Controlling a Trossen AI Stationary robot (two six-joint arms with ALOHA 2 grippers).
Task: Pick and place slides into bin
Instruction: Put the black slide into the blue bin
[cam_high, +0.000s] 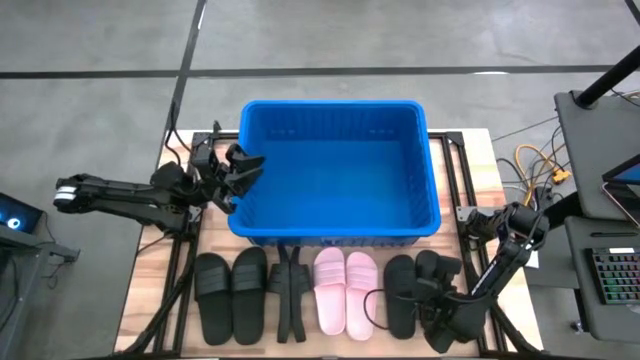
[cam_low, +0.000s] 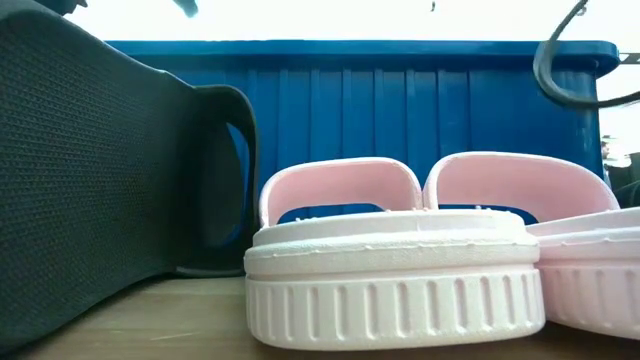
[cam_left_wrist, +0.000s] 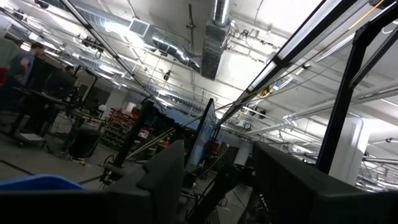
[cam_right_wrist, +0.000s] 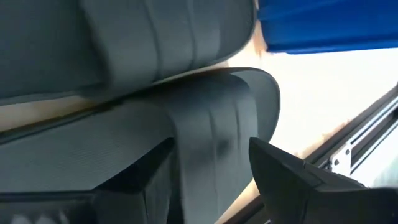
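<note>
The black slide (cam_right_wrist: 205, 137) I'm after is the outermost one of the row in front of the bin (cam_high: 335, 165), the last of the right-hand black pair, and I've brought my right gripper (cam_high: 437, 300) down over it. In the right wrist view my two fingers (cam_right_wrist: 292, 177) stand apart on either side of its ribbed strap, not yet pressing it, because the strap is the one part narrow enough to pinch. The other slides lie side by side along the bin's front wall: its black partner (cam_high: 400, 295), the two pink slides (cam_high: 345, 290) in the middle, a black pair standing on edge beside them, and another black pair (cam_high: 232, 293) at the far end (all outside the bin, which looks empty). I judge nothing is placed yet. My left gripper (cam_high: 240, 172) waits at the bin's left rim, pointed up at the ceiling, fingers parted and holding nothing, out of the right arm's way.
</note>
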